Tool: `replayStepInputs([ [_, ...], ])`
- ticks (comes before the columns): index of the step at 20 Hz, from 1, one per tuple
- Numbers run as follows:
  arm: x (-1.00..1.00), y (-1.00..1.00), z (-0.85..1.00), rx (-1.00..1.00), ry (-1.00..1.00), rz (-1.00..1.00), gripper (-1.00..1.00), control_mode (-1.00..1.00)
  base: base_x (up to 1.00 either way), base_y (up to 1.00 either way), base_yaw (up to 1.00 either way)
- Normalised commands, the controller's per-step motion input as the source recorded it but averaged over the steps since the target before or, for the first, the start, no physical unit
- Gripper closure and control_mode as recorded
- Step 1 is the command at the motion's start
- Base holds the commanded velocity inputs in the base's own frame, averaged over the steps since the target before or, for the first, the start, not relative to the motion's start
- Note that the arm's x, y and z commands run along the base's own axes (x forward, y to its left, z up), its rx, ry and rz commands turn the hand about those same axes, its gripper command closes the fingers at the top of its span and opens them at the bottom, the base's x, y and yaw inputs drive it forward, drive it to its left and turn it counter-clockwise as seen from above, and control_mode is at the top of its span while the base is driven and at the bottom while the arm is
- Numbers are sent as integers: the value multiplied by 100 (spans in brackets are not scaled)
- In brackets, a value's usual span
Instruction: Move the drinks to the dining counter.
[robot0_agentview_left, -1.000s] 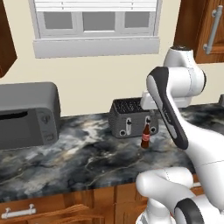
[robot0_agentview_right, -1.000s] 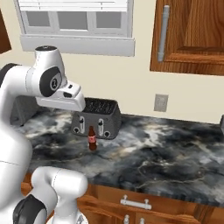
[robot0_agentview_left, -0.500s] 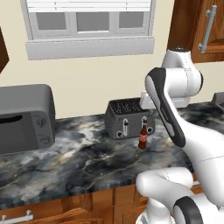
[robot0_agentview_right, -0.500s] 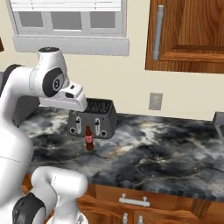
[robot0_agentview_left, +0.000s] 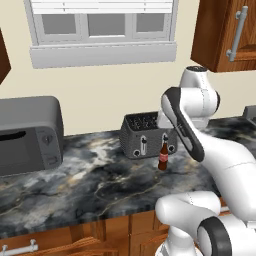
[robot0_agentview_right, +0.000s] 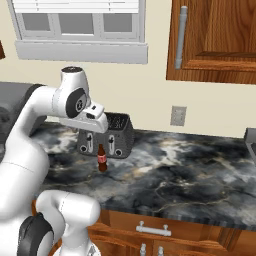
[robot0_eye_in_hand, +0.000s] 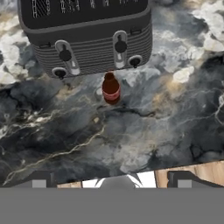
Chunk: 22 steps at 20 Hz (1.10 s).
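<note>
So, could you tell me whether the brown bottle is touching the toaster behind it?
Apart. The hand view, looking down, shows the foot of the brown bottle on the marbled counter, a little in front of the toaster.

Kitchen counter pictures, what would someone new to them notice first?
Probably the small brown bottle with a red label, standing upright and alone on the dark marbled counter, just in front of the grey toaster. Next, the big white robot arm rising over that spot. A grey microwave sits further left along the wall.
</note>
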Motion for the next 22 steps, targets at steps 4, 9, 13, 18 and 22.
replayStepInputs([
  [4,30,0,-40,0,4,-6,-100,-100,0,0,0],
  [9,27,-2,-36,1,5,-4,-100,-100,0,0,0],
  [13,23,-3,-32,0,4,-1,-100,-100,0,0,0],
  [18,15,-1,-32,0,7,0,-100,-100,0,0,0],
  [22,15,0,-29,0,7,0,-100,-100,0,0,0],
])
